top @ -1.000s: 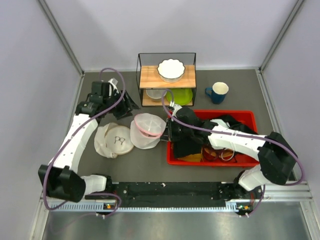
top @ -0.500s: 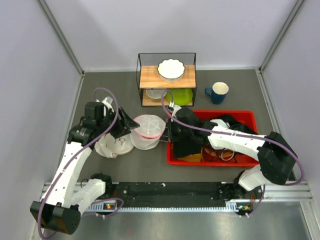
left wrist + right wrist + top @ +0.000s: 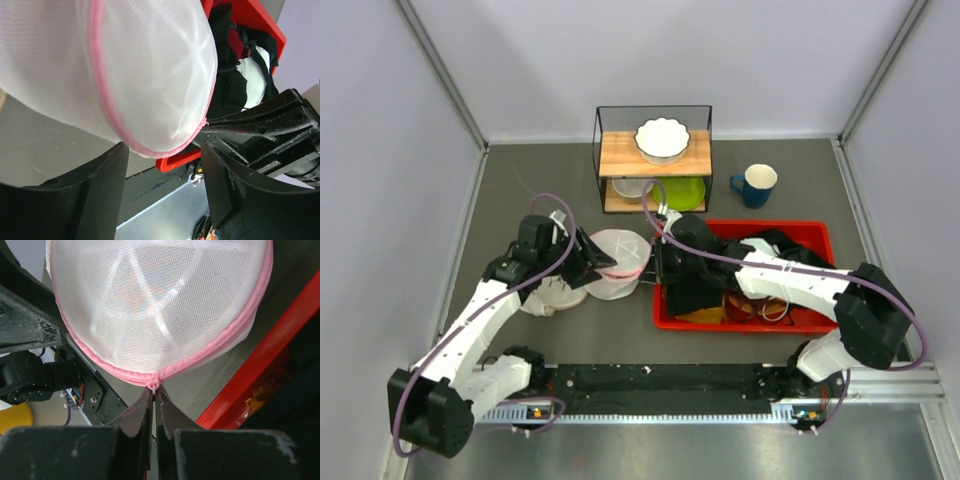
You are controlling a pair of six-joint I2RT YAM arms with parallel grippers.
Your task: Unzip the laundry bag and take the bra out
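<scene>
The laundry bag (image 3: 617, 262) is a round white mesh pouch with a pink zipper band, lying left of the red bin. It fills the left wrist view (image 3: 125, 70) and the right wrist view (image 3: 160, 305). My right gripper (image 3: 154, 390) is shut on the pink zipper pull (image 3: 153, 385) at the bag's rim; from above it sits at the bag's right edge (image 3: 658, 262). My left gripper (image 3: 594, 262) is open at the bag's left edge, its jaws either side of the rim (image 3: 165, 150). A faint pink shape shows through the mesh; the bra lies beside the bag.
The bra, a cream padded round piece (image 3: 552, 292), lies under my left arm. The red bin (image 3: 820, 322) holds dark clothes and rings. A wire shelf (image 3: 653, 155) with a white bowl stands at the back, a blue mug (image 3: 755, 185) to its right.
My left arm has swung from the back left down and right to the bag's left rim. The right gripper has stayed on the zipper pull.
</scene>
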